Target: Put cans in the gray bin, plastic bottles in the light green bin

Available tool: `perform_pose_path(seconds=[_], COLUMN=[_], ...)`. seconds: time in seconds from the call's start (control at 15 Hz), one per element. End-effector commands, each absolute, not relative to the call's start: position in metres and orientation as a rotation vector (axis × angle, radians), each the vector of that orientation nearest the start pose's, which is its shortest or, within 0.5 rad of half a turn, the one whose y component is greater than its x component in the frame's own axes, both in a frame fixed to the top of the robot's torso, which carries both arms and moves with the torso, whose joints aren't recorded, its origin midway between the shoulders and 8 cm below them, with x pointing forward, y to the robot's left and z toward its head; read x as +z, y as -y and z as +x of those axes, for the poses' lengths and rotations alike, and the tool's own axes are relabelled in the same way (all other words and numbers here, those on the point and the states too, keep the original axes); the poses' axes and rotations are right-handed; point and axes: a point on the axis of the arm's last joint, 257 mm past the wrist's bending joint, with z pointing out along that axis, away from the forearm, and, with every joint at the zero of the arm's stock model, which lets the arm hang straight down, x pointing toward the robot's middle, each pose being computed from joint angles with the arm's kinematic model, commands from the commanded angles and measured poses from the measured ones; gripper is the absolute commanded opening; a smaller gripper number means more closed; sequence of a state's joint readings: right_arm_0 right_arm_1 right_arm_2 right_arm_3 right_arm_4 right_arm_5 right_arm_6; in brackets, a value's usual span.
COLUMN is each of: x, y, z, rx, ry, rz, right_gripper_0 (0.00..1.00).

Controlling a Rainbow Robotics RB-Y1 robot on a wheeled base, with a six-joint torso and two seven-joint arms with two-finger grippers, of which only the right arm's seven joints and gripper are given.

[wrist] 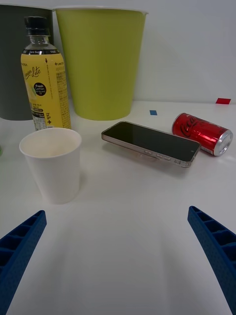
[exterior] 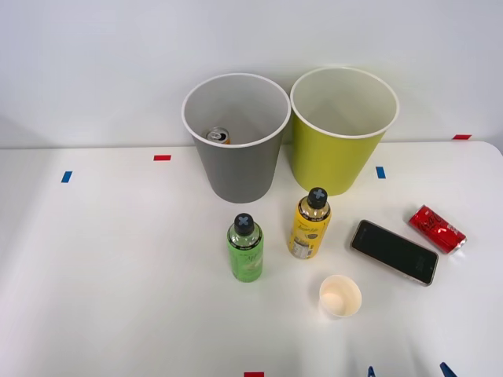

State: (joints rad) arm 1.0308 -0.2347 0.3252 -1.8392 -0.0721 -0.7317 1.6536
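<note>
One can [exterior: 218,136] lies at the bottom of the gray bin [exterior: 236,169]. A red can [exterior: 437,228] [wrist: 202,133] lies on its side at the right of the table. The green bottle [exterior: 245,248] and the yellow bottle [exterior: 310,224] [wrist: 45,78] stand upright in front of the bins. To the right of the gray bin [wrist: 17,74] stands the light green bin [exterior: 339,149] [wrist: 101,64]. My right gripper [exterior: 409,372] [wrist: 118,256] hangs open and empty at the table's near edge, short of the red can.
A white paper cup [exterior: 340,296] [wrist: 52,162] stands just ahead of the gripper, toward the left. A dark phone [exterior: 394,251] [wrist: 151,142] lies flat between the cup and the red can. Small red and blue tape marks dot the white table [exterior: 118,275].
</note>
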Motion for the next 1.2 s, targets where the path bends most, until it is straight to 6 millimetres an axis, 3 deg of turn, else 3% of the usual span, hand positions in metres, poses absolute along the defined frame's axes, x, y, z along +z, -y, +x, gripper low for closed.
perform_pose_path(seconds=[0.07, 1.2], x=[-0.2945, -0.2945], y=[0.2225, 0.2225], z=[0.2025, 0.2025], rx=[-0.015, -0.015], ry=[-1.596, -1.596], rz=[-0.052, -0.052], right_gripper_0=[1.00, 1.00])
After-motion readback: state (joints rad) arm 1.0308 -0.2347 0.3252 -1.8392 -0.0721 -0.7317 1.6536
